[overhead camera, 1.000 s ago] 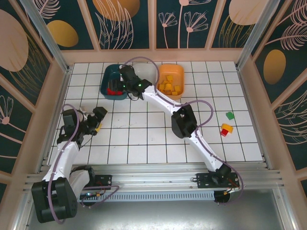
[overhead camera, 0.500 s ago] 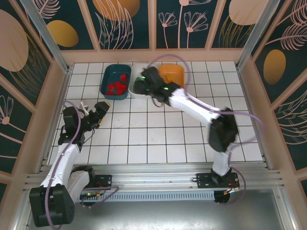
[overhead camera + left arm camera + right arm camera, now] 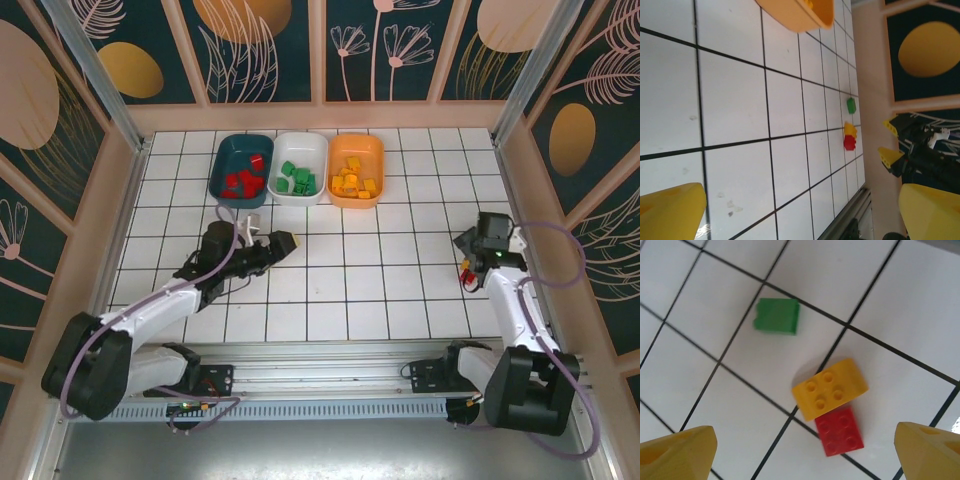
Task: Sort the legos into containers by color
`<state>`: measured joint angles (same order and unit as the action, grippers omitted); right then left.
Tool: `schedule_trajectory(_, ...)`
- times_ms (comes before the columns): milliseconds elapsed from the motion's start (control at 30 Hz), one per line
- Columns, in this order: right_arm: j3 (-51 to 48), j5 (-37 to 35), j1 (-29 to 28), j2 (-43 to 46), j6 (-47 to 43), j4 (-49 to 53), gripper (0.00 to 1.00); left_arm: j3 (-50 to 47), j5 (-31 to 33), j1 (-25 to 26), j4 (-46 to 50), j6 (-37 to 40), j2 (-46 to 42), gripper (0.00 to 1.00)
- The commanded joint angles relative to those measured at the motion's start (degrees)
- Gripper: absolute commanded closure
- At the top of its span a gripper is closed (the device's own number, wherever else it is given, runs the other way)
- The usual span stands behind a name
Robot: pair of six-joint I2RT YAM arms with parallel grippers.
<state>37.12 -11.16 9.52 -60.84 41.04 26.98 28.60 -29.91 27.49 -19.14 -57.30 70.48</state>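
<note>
My right hand is hanging wide open, gripping nothing, over a yellow brick that is touching a red brick. A green brick is lying apart at eleven o'clock. My left hand is gaping empty above the white-tiled table. Toward twelve o'clock, the teal tub, white tub and orange tub are holding sorted legos. Dark leaf-patterned walls are enclosing everything.

No legible text or markings anywhere
</note>
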Motion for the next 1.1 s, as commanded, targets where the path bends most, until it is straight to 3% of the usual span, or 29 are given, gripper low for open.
schedule_trajectory(0,-2.1,5.6,3.9,-3.6,-0.2,-2.4,0.08,1.9,-0.2,1.4,-5.8,0.7,2.8,0.02)
schedule_trajectory(167,-3.5,5.7,4.4,-8.7,0.2,-2.6,0.09,1.0,0.7,1.4,-5.1,2.2,3.4,0.01)
schedule_trajectory(467,-7.0,18.6,1.3,-10.5,-1.4,-10.1,0.18,1.5,0.1,1.4,-5.0,3.3,5.9,0.01)
schedule_trajectory(767,-4.5,17.0,-1.7,-11.1,-4.4,-9.6,0.39,1.9,0.1,1.4,-4.9,3.6,6.6,0.02)
schedule_trajectory(867,-4.2,15.1,-1.8,-10.3,-3.6,-7.6,0.39,1.7,0.2,1.5,-4.7,3.7,6.6,0.01)
schedule_trajectory(1067,-2.3,6.3,-1.0,-6.7,0.3,1.6,0.27,1.7,0.1,1.5,-4.7,3.8,6.7,0.01)
